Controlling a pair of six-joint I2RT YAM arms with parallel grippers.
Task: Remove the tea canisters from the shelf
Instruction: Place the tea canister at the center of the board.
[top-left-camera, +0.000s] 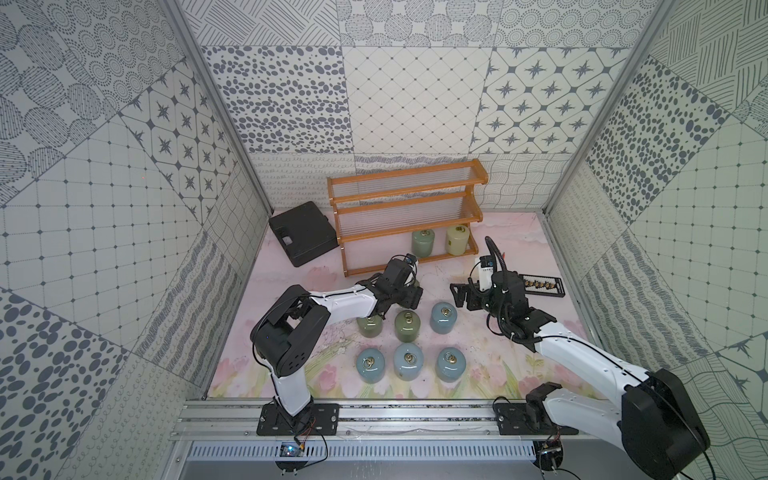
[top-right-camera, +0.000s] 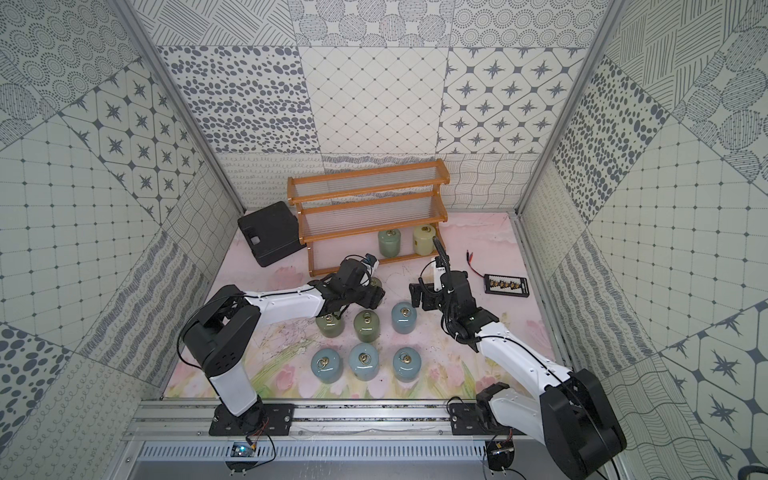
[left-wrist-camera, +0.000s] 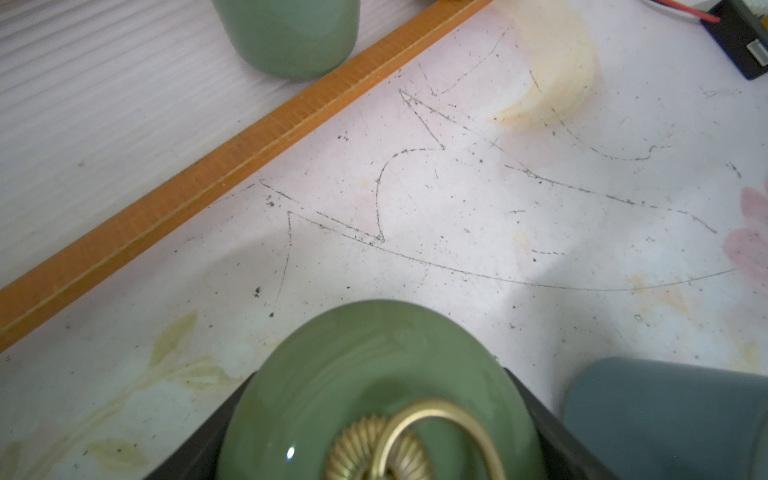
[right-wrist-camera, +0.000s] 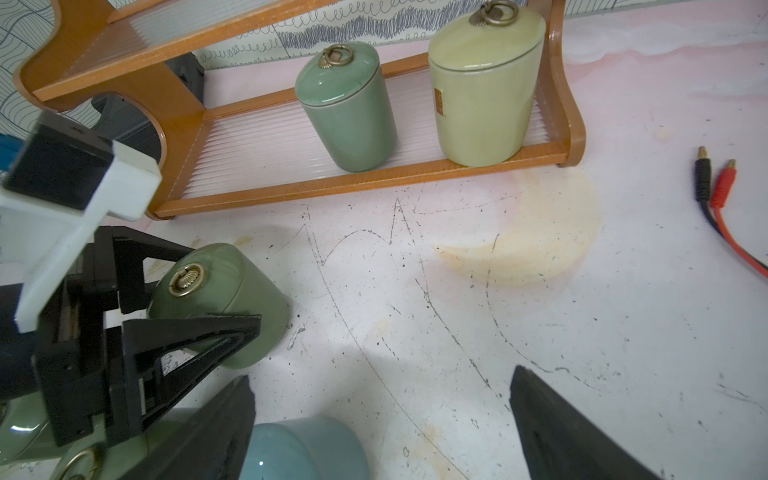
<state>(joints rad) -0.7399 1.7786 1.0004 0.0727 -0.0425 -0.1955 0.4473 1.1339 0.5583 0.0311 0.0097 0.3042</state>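
**Seven canisters off the shelf, two sitting on its bottom tier**

Closest to you, along the near edge of the table (top-left-camera: 498, 345), three light blue canisters are standing upright in a row, apart from one another: the left one (top-left-camera: 370, 363), the middle one (top-left-camera: 409, 360) and the right one (top-left-camera: 450, 363). Just behind them a second row is standing: a left green canister (top-left-camera: 370, 326), a middle green canister (top-left-camera: 407, 325) and a fourth blue canister (top-left-camera: 444, 316) at the right.

Past that row, toward the table's middle, your left gripper (right-wrist-camera: 224, 286) is clamping the held green canister (left-wrist-camera: 374, 374), with a finger on each side of its body. In the right wrist view this canister is leaning. You cannot tell whether its base is touching the table. It is sitting just in front of the shelf's front rail, apart from it.

Your right gripper (top-left-camera: 459, 295) is hanging toward the table's right side, its jaws standing wide apart and gripping nothing.

Toward the far edge, the shelf (top-left-camera: 409, 195) is carrying two canisters on its bottom tier. The shelf green canister (top-left-camera: 423, 242) and the pale yellow canister (top-left-camera: 457, 240) are standing upright, side by side without touching, near the tier's right end. A black case (top-left-camera: 301, 232) is lying near the far left corner, just beside the shelf. A small black board (top-left-camera: 542, 286) is lying by the right edge, with red and black leads (right-wrist-camera: 715, 187) near it.
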